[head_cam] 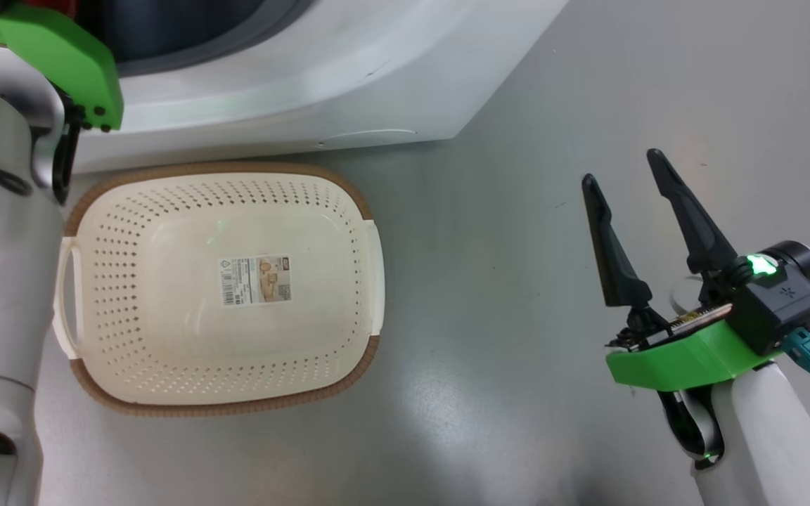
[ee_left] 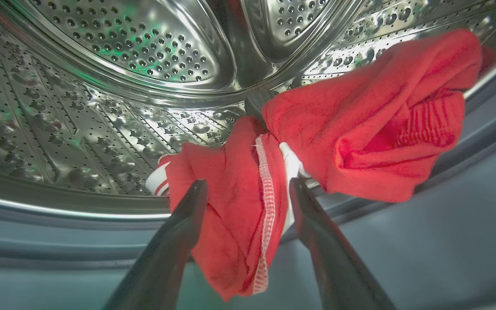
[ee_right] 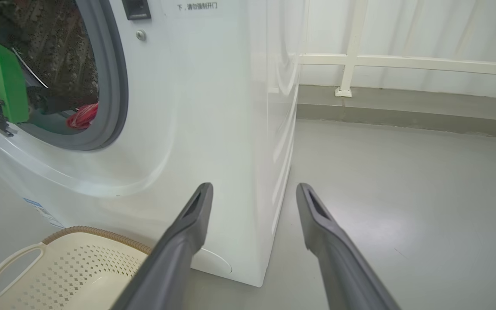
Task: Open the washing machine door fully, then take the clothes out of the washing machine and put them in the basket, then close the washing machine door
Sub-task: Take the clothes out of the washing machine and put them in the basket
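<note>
Your left gripper [ee_left: 248, 191] stands open astride the clothes [ee_left: 360, 120], which sag over the front lip of the drum [ee_left: 136, 56]; they're soft and light and will drape, so pinch the bunched fold. Your right gripper [head_cam: 621, 169] hangs open, well apart from the basket [head_cam: 222, 169]

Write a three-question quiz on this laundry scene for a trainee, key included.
1. True or false: the basket holds no clothes.
2. Where do the clothes lie? A at the mouth of the washing machine's drum; B in the basket; C on the floor.
3. Fill in: the left gripper reaches into the drum with red fabric between its fingers, and its jaws are ____.
Key: 1 true; 2 A; 3 open.
</note>
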Robot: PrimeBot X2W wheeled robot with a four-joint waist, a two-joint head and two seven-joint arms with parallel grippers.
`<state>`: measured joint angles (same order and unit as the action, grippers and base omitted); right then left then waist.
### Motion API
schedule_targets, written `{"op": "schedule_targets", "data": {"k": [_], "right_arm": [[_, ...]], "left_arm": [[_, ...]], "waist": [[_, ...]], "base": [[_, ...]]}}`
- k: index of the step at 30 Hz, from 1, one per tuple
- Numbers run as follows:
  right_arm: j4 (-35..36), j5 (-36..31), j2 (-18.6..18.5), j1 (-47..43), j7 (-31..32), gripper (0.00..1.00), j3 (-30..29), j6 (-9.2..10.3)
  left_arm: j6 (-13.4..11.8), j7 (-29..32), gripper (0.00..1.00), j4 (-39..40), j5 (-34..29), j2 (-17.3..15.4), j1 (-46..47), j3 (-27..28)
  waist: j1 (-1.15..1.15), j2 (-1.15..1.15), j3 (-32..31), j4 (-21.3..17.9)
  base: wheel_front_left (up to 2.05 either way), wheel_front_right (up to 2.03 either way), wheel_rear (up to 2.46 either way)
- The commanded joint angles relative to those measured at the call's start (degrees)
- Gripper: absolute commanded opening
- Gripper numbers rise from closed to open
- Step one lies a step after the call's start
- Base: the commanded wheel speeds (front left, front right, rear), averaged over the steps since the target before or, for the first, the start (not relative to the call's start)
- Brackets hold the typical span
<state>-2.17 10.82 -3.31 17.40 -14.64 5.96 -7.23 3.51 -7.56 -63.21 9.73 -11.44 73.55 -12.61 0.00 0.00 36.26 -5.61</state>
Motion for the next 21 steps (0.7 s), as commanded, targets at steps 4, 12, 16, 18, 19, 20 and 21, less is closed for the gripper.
{"op": "schedule_targets", "data": {"k": [4,12,16,18,19,20,21], "right_arm": [[0.9,1.2,0.3,1.3,-0.4,1.0,2.2,-0.25],[0.7,2.3,0.4,2.0,-0.4,1.0,3.2,-0.25],[0.6,2.7,0.4,1.9,-0.4,1.0,3.4,-0.25],[0.7,3.0,0.4,1.8,-0.4,1.0,3.3,-0.25],[0.7,3.1,0.4,1.8,-0.4,1.0,3.3,-0.25],[0.7,3.2,0.4,1.8,-0.4,1.0,3.2,-0.25],[0.6,3.3,0.4,1.8,-0.4,1.0,3.2,-0.25]], "left_arm": [[-0.2,1.5,1.0,-0.8,-1.3,-3.7,2.4,-0.3],[-1.9,3.8,1.0,-3.6,-2.6,-5.5,3.8,-1.8],[-3.3,5.2,1.0,-5.1,-3.0,-6.3,4.4,-2.4],[-3.5,5.8,0.71,-5.7,-3.1,-6.5,4.6,-2.7],[-3.6,5.9,0.39,-5.8,-3.1,-6.5,4.7,-2.9],[-3.8,6.0,0.0,-6.0,-3.2,-6.6,4.8,-3.0],[-4.1,6.0,0.0,-6.1,-3.4,-6.7,4.9,-3.3]], "waist": [[0.0,0.0,0.9,-0.9],[0.0,0.0,1.7,-2.7],[0.0,0.0,2.0,-3.5],[0.0,0.0,2.1,-3.7],[0.0,0.0,2.1,-3.7],[0.0,0.0,2.2,-3.8],[0.0,0.0,2.2,-3.7]], "base": [[0.0,0.0,0.0],[0.0,0.0,0.0],[0.0,0.0,0.0],[0.0,0.0,0.0],[0.0,0.0,0.0],[0.0,0.0,0.0],[0.0,0.0,0.0]]}}
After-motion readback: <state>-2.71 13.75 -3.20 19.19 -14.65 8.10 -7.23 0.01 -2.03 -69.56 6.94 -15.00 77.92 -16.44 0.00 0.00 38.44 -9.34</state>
